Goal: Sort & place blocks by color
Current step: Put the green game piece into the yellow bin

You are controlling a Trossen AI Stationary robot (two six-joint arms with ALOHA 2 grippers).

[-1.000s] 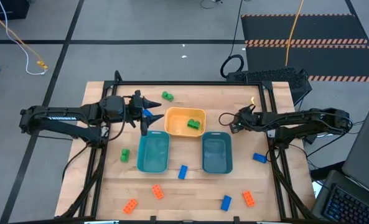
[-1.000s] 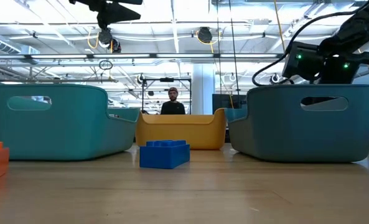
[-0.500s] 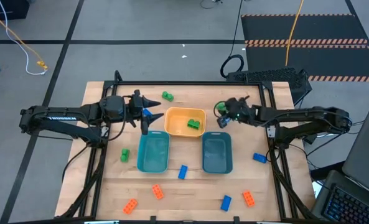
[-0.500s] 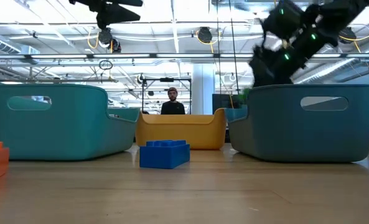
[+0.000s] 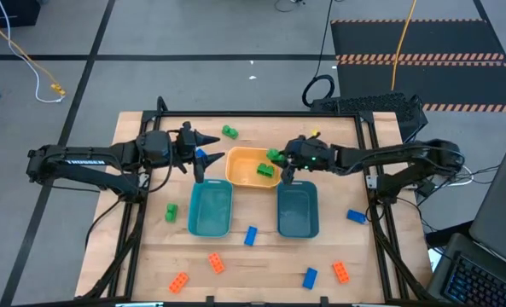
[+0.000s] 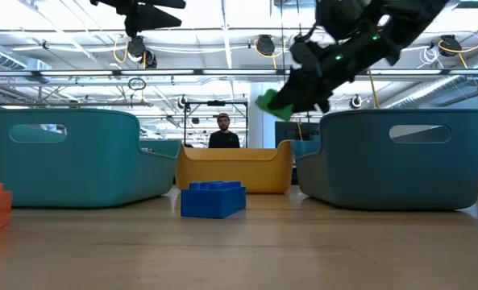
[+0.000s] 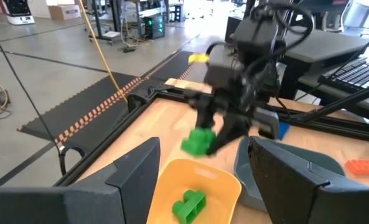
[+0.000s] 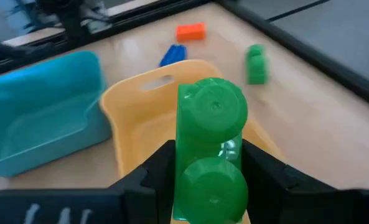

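Pinching a small green studded plastic brick in the right gripper above the yellow-orange plastic bin's right rim, its lower end hidden between dark fingers, left gripper spread beside the bin's left edge.

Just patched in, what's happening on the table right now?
The right pincer is shut on a green block and holds it above the edge of the yellow bin, where another green block already lies. The left pincer waits open beside that bin on the other side. The two teal bins look empty, and blue, orange and green blocks lie loose on the table.
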